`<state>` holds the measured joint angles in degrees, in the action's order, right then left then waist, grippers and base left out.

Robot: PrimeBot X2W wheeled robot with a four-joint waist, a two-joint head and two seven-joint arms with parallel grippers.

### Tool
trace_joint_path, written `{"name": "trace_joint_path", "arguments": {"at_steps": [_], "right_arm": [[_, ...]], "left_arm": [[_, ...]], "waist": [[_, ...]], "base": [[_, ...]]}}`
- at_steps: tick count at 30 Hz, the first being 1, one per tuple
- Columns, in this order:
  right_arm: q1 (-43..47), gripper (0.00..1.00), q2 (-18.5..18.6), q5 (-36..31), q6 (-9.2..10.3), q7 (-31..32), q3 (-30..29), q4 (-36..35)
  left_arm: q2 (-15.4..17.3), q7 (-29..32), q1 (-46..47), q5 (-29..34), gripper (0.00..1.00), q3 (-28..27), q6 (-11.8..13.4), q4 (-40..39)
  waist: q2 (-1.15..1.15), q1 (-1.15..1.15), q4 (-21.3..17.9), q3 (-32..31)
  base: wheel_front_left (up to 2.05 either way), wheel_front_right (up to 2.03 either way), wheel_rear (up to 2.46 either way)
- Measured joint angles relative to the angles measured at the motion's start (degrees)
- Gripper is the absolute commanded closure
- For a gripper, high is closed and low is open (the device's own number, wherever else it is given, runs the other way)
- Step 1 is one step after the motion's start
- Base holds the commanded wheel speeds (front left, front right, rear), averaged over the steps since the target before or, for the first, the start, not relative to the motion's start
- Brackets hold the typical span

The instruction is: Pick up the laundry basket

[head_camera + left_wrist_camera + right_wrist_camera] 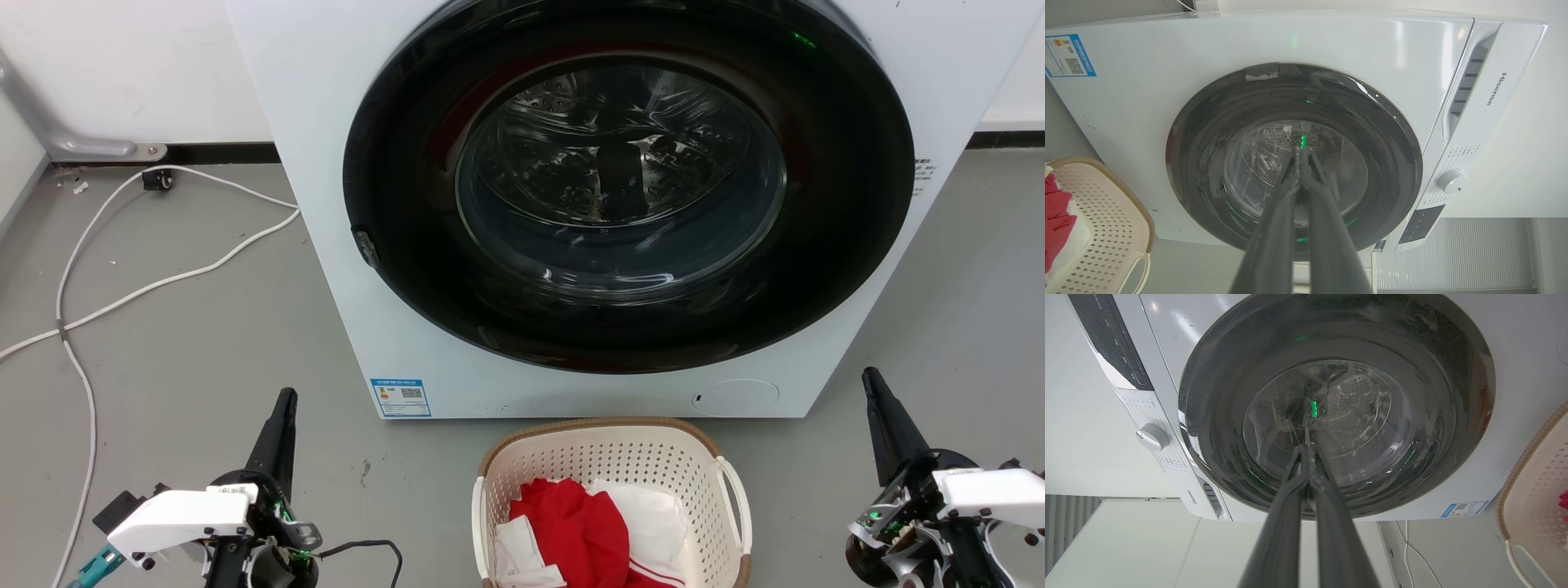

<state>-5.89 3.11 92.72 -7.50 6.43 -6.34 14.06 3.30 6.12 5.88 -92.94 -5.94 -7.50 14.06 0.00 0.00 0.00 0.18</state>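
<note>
**Laundry basket (604, 461) on the floor (204, 343), dead centre, just in front of the washing machine (326, 163).**

There's open grey floor on both flanks, and a white cable (163, 282) loops well off to the left. The basket's far brown rim sits just short of the machine's white front. It stands upright with its mouth up and its white handles facing left and right. Its near end runs off the bottom edge, so the long axis can't be called. It has cream perforated walls, with red and white clothes (580, 523) heaped inside. The left gripper (286, 404) and right gripper (872, 384) stand well apart from the handles, fingers pressed together on nothing.
</note>
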Motion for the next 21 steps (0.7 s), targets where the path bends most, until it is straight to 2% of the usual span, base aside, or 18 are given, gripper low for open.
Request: {"name": "trace_joint_path", "arguments": {"at_steps": [21], "right_arm": [[-0.01,1.00,-0.08,-0.01,0.00,0.09,-0.07,0.00]], "left_arm": [[-0.08,0.03,0.01,0.08,1.00,-0.15,0.00,0.01]], "waist": [[0.00,0.00,0.00,0.00]], "base": [[0.00,0.00,0.00]]}}
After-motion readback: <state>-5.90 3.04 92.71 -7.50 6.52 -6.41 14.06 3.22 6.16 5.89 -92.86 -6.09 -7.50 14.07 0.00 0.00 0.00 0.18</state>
